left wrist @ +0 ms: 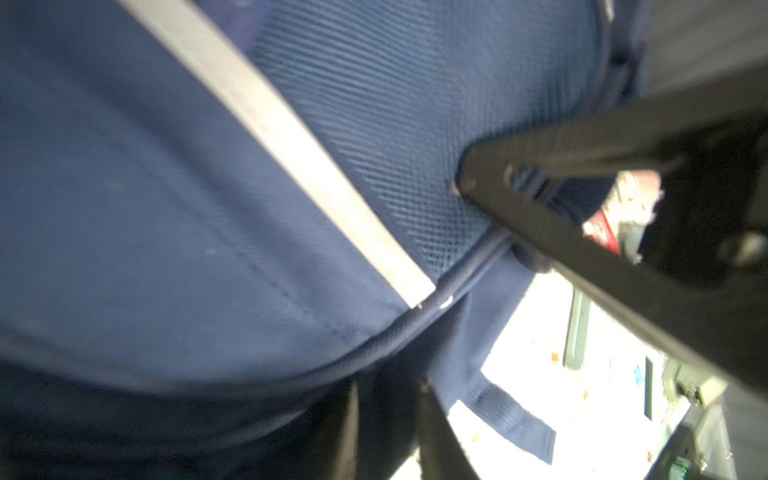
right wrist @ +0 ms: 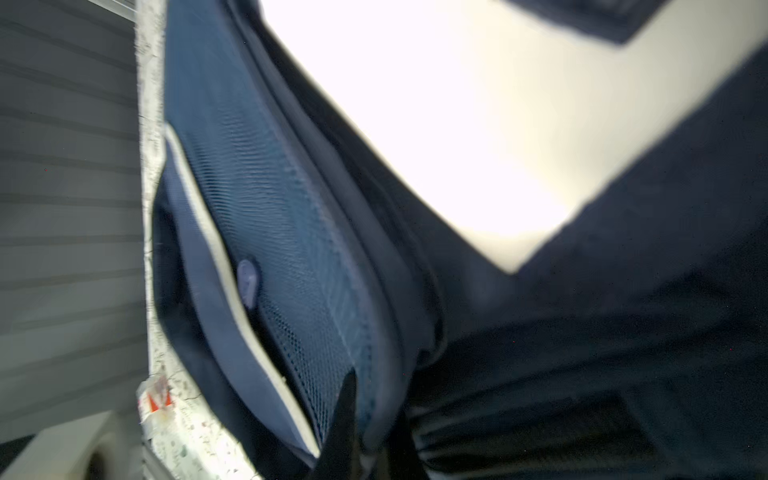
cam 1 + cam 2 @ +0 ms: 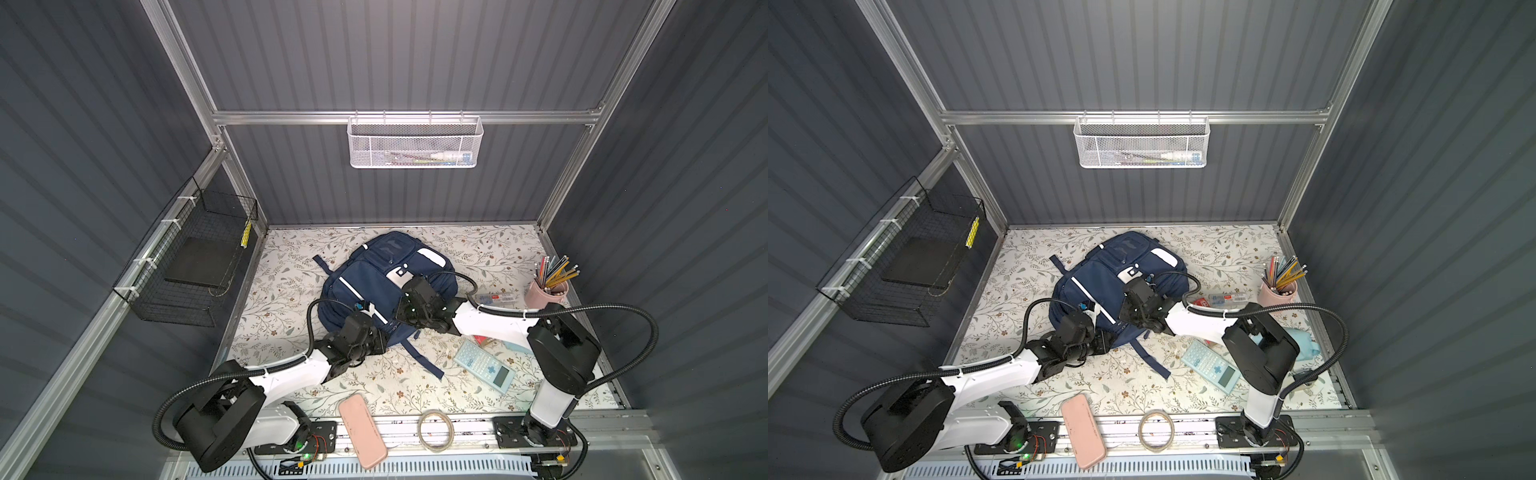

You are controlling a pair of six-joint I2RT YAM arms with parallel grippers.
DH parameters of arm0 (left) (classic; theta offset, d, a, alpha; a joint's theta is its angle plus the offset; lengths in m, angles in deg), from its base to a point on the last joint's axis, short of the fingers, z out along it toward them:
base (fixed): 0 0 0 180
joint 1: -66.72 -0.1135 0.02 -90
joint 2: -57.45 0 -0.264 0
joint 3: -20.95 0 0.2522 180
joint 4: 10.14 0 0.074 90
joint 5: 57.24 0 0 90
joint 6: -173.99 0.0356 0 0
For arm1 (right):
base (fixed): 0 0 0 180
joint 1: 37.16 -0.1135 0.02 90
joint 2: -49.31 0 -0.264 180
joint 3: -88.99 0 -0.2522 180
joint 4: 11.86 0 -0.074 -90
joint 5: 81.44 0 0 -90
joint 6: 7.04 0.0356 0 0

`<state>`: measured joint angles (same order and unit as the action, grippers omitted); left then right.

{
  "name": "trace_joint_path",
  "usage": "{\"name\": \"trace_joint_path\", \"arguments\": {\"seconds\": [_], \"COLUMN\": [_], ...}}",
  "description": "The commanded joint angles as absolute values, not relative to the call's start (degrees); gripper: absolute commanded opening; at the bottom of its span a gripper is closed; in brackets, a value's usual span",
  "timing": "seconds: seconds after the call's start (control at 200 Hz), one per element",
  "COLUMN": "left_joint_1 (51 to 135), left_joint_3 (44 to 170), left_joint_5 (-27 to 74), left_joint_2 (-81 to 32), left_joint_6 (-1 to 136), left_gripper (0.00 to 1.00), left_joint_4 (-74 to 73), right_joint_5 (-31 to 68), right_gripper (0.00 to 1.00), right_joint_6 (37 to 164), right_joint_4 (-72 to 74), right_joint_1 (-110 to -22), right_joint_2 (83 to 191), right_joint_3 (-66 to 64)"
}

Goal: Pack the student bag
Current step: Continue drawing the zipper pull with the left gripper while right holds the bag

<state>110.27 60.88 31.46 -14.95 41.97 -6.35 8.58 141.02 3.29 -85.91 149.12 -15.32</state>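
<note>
Navy bag (image 3: pixel 374 282) lies flat on the floral tabletop (image 3: pixel 482 249), directly under both jaws. Right jaws are closed, pinching a fold of its fabric just beside the white patch (image 2: pixel 415 124). Left jaws stand slightly parted at the bag's lower seam, near a white stripe (image 1: pixel 291 137), gripping nothing that shows. Calculator (image 3: pixel 484 365) lies well apart from the right jaws.
</note>
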Motion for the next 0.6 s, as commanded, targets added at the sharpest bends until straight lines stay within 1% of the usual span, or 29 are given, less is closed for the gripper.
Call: {"name": "trace_joint_path", "arguments": {"seconds": [0.0, 0.13, 0.235, 0.31, 0.39, 0.435, 0.455, 0.54, 0.595], "left_joint_1": [110.6, 110.5, 110.4, 110.4, 110.3, 110.3, 110.3, 110.3, 110.3], "left_joint_3": [62.2, 63.8, 65.0, 65.6, 66.6, 67.3, 67.2, 66.9, 66.8], "left_joint_5": [29.0, 29.7, 30.4, 30.3, 30.1, 30.0, 29.9, 29.3, 29.0], "left_joint_2": [-12.7, -9.4, -8.2, -8.3, -9.5, -10.2, -10.5, -10.7, -10.8], "left_joint_6": [47.9, 51.2, 52.2, 52.4, 53.7, 54.7, 54.9, 54.5, 54.5], "left_gripper": [0.35, 0.36, 0.41, 0.41, 0.35, 0.23, 0.21, 0.21, 0.23], "left_joint_4": [-4.7, -2.5, -0.1, 0.0, 0.6, 1.7, 1.5, 0.7, 0.9], "right_joint_5": [7.6, 8.2, 8.6, 9.0, 9.3, 9.4, 9.4, 9.9, 9.9], "right_gripper": [0.0, 0.0, 0.0, 0.0, 0.0, 0.0, 0.0, 0.0, 0.0], "right_joint_6": [139.9, 140.4, 140.9, 141.0, 140.7, 140.5, 140.5, 140.6, 140.5], "right_joint_4": [1.2, 0.1, -0.6, -1.0, -1.0, -1.0, -0.9, -1.3, -1.5], "right_joint_1": [-85.9, -85.8, -85.9, -85.9, -85.9, -86.0, -86.0, -86.1, -86.2], "right_joint_2": [145.5, 145.1, 144.4, 143.7, 143.1, 142.8, 142.8, 142.3, 142.2], "right_joint_3": [-12.8, -12.8, -12.8, -12.5, -11.8, -11.5, -11.4, -11.3, -11.2]}}
